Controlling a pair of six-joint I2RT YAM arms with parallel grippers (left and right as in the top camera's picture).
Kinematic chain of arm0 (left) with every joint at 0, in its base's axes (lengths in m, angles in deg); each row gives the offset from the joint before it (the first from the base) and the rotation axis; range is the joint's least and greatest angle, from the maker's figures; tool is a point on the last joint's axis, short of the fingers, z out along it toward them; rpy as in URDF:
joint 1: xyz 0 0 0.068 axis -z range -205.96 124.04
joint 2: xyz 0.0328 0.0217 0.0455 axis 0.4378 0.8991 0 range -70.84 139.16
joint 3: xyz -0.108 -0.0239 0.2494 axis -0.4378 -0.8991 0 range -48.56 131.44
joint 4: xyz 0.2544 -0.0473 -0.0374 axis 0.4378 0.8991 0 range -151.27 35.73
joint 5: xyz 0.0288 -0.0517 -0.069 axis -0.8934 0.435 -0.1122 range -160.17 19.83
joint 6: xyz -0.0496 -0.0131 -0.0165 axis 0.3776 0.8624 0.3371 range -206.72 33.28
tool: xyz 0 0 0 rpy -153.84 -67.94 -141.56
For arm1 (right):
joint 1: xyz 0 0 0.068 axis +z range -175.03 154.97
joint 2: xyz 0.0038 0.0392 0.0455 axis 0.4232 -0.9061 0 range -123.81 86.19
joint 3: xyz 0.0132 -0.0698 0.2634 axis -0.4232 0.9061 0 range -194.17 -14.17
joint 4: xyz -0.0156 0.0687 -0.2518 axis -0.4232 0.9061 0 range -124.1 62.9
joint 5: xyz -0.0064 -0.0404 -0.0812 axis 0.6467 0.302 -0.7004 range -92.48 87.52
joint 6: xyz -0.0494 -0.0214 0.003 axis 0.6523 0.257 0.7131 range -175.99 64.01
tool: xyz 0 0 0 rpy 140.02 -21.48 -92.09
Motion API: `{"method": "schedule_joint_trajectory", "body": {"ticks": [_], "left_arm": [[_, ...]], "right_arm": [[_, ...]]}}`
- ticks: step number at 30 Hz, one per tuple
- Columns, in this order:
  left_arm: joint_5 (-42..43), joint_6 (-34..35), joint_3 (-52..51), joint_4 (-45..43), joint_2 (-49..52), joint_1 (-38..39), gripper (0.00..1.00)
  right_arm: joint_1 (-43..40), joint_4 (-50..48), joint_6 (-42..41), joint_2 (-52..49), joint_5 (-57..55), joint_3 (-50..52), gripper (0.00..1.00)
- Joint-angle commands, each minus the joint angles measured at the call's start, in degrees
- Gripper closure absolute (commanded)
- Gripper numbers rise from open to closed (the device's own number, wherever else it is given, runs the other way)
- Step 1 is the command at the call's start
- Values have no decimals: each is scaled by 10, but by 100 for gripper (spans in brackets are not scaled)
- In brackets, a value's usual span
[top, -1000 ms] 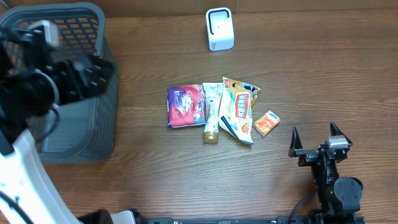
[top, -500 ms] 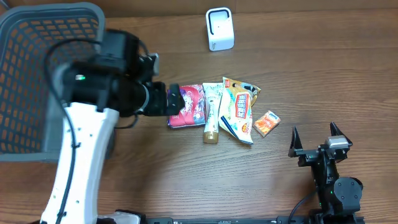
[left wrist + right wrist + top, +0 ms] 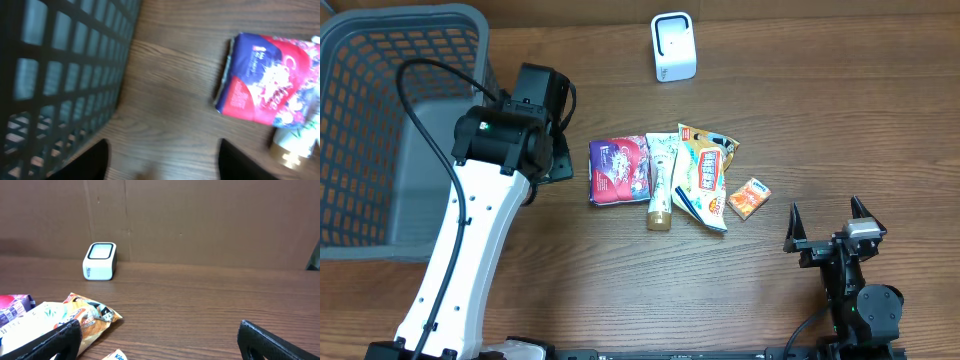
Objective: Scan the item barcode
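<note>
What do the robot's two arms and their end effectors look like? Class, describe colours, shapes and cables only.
The left arm has a long white link with black joint housings and a looping black cable. The right arm is black with a small grey block on top. The right end effector has two black, pointed fingers.

The surface (image 3: 840, 130) is mid-brown with a streaky wood grain. The basket (image 3: 410, 17) is dark grey, its walls an open grid. The scanner (image 3: 673, 47) is white with a grey face. The packet (image 3: 619, 170) is purple and red with white speckles; the tube (image 3: 662, 180) is white with green leaf print and a gold cap. The snack bag (image 3: 705, 175) mixes orange, yellow and white with red lettering. The small sachet (image 3: 749, 198) is orange. The left arm (image 3: 470, 250) is white with black joints; the right gripper (image 3: 825, 206) is black.
</note>
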State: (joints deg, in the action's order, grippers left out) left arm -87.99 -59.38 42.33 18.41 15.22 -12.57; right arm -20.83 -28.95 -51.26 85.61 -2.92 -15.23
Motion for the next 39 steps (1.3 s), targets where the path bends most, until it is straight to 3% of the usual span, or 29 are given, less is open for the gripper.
{"method": "schedule_joint_trajectory", "body": {"ticks": [1,3,4,22,29,34,39], "left_arm": [[-39,10,-4,-20,5,-27,67],[-40,9,-4,-45,17,-47,95],[-40,9,-4,-51,21,-53,96],[-68,-16,-4,-99,66,-184,96],[-57,-16,-4,-172,66,-194,96],[19,-56,-4,-242,66,-194,96],[-35,-69,-4,-288,70,-198,96]], "right_arm": [[-1,-4,2,4,-3,6,0],[-1,-4,2,4,-3,6,0],[-1,-4,2,4,-3,6,0],[-1,-4,2,4,-3,6,0],[-1,-4,2,4,-3,6,0],[-1,-4,2,4,-3,6,0],[-1,-4,2,4,-3,6,0]]}}
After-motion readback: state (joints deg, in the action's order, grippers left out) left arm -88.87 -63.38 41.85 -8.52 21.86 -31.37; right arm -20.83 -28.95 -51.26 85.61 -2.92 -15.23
